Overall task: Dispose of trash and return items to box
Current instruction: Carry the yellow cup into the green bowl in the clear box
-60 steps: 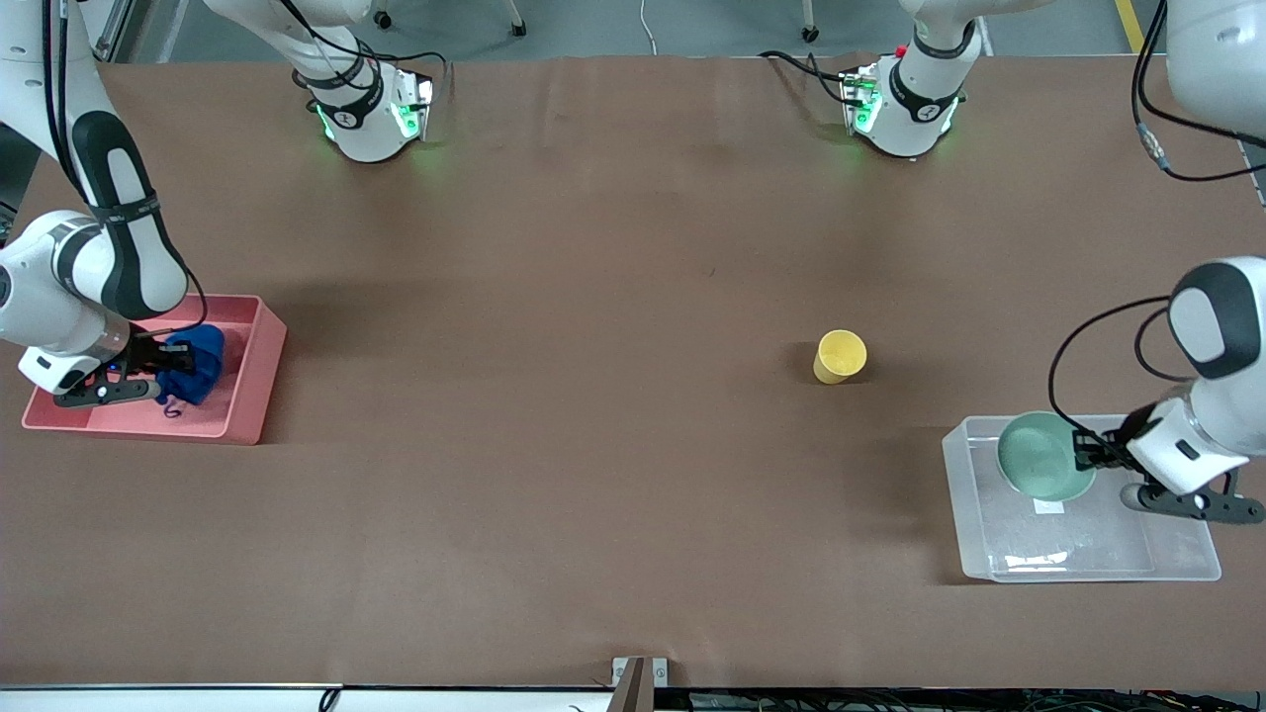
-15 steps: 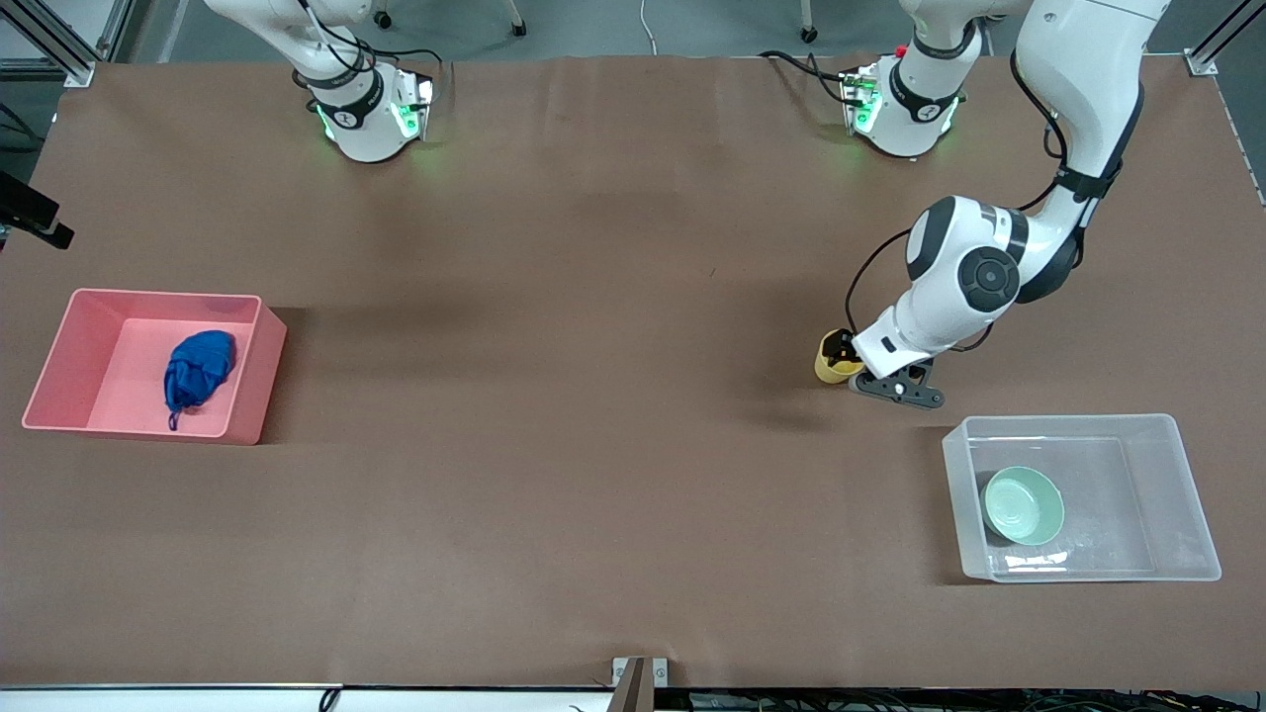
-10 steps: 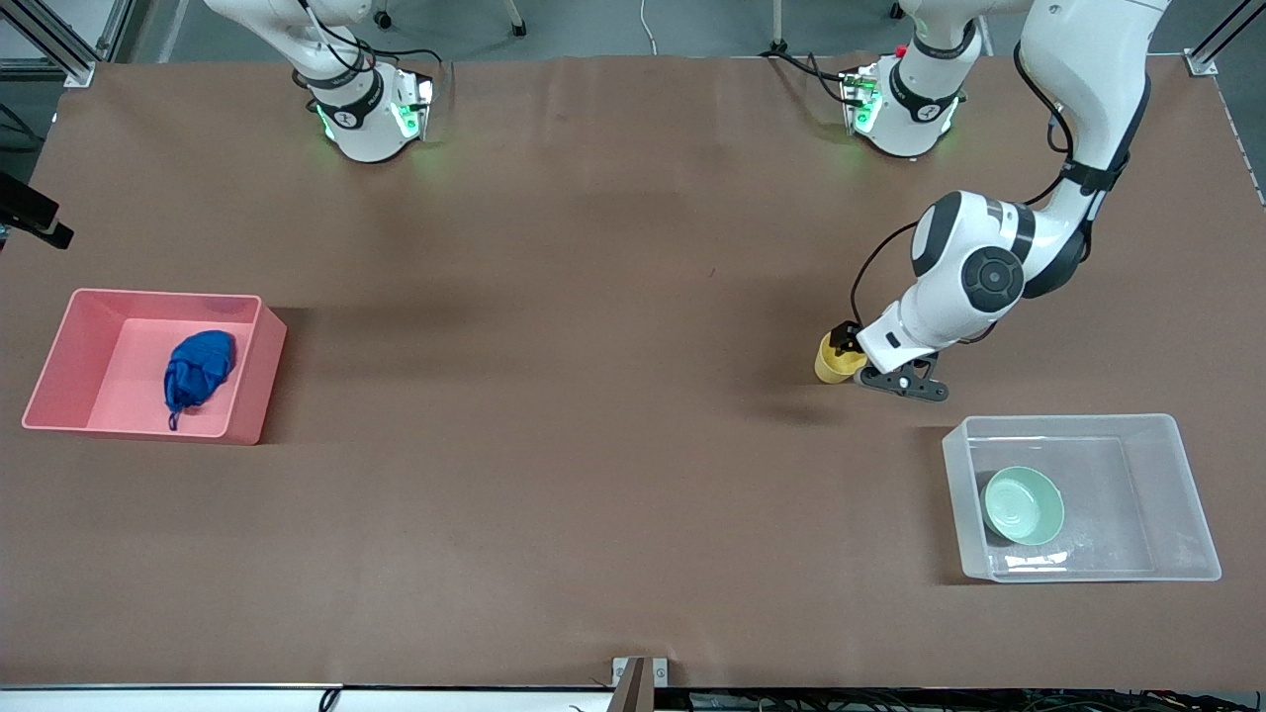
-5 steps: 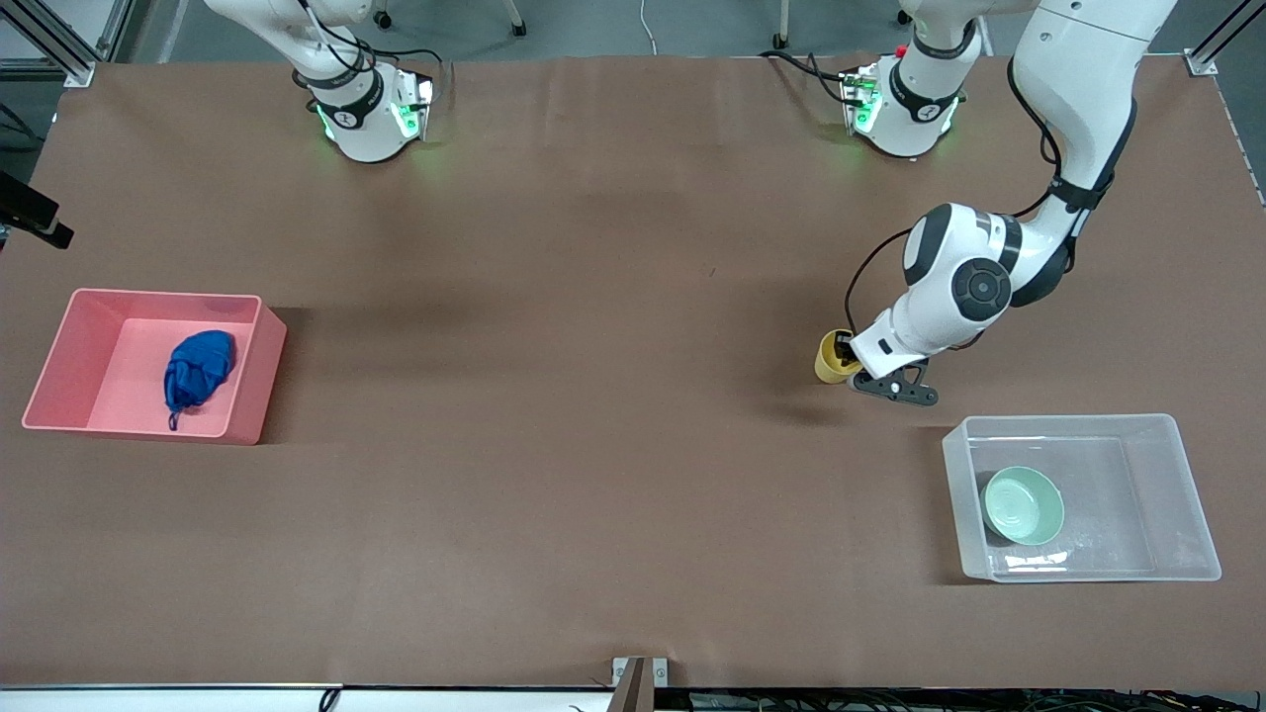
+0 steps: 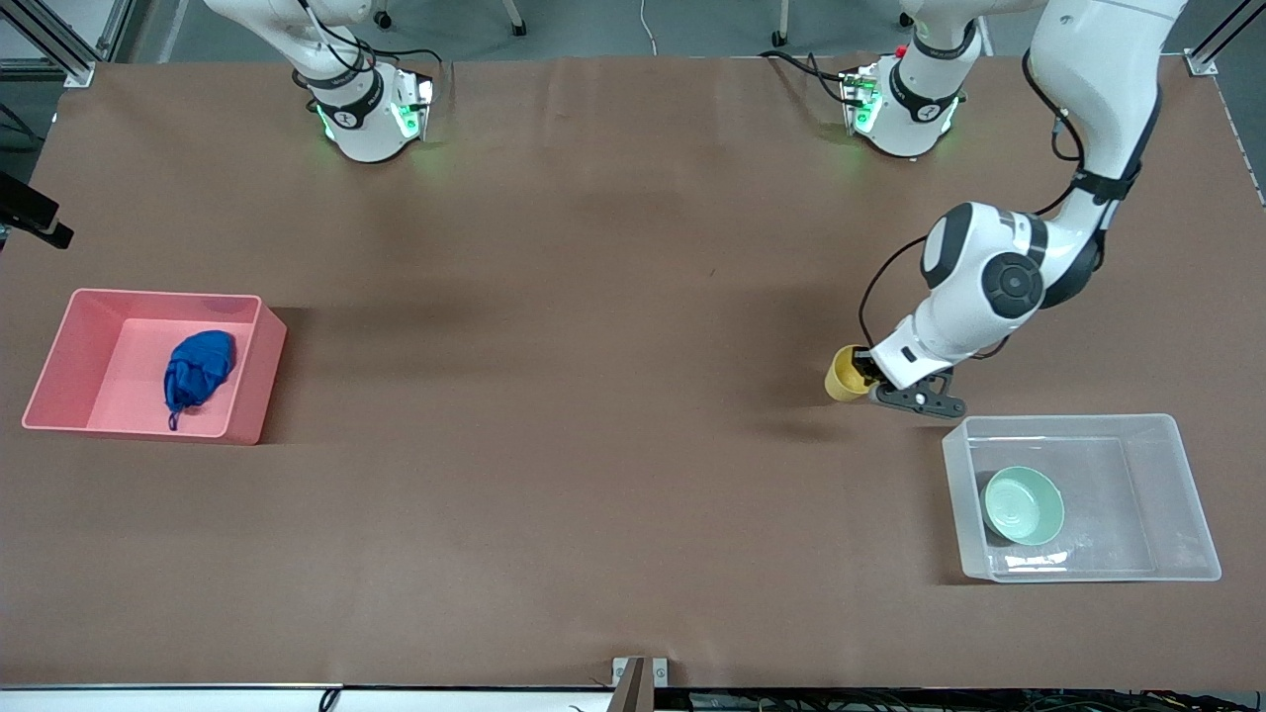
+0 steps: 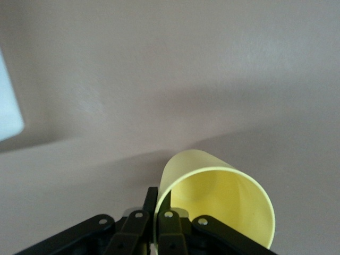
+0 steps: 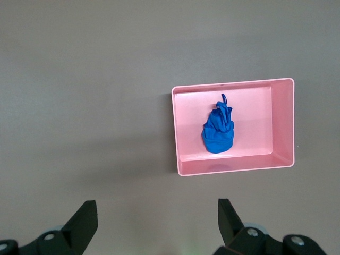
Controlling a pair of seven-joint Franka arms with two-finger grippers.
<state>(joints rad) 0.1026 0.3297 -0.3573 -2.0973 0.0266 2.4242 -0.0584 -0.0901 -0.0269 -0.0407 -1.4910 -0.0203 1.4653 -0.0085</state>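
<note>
Moved a bit toward the clear see-through plastic box [image 5: 1177, 494] since half a second ago: small yellow plastic cup [image 5: 844, 374], tilted, pinched at its rim by left end effector [image 5: 870, 376], just over the brown desk [image 5: 593, 445]; pale mint-green shallow bowl [image 5: 1023, 505] lying inside that box at the left arm's end; small bright-blue cloth wad [image 5: 200, 366] resting in pink rectangular bin [image 5: 252, 391] at the right arm's end; right end effector [image 7: 156, 223] spread wide, holding nothing, waiting high above the desk beside the bin.
</note>
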